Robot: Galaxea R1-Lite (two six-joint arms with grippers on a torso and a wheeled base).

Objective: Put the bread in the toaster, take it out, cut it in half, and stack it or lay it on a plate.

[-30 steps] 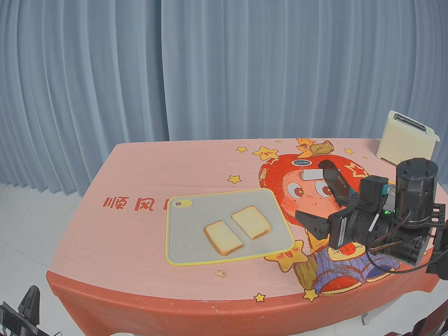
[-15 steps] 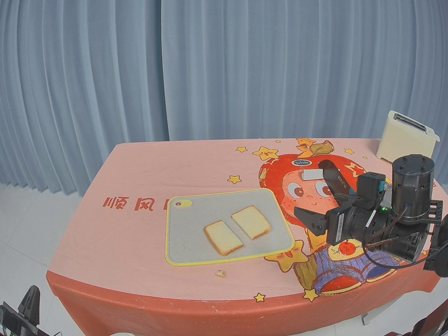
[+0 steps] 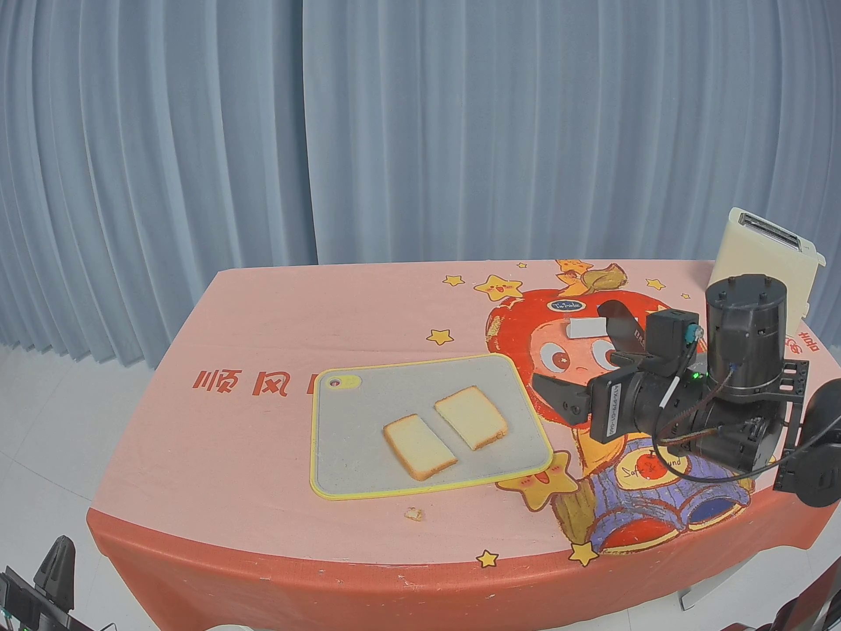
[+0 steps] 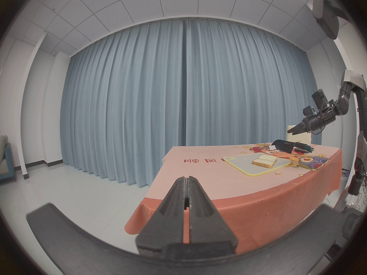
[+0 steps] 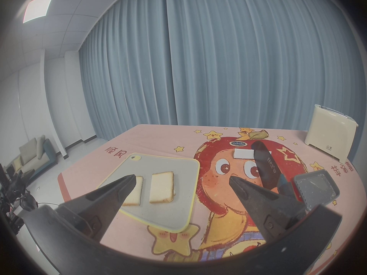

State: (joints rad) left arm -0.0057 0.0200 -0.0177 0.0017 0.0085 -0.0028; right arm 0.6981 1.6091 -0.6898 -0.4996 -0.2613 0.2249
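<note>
Nearer than the cutting board [image 3: 350, 431] and to its left, off the table, our left gripper [image 4: 186, 184] is pinched together on nothing. On the board lie two bread halves [image 3: 420, 446], pale with browned edges, just apart (toasting and cutting look done). We judge only plating is left. Right of the board our right gripper [image 5: 182, 178] hangs spread wide, empty. Beyond it are the knife [image 3: 620, 322], then the toaster [image 3: 753, 260].

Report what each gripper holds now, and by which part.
Nothing is held. The right gripper hangs open and empty above the table; the left gripper is shut on nothing.
</note>
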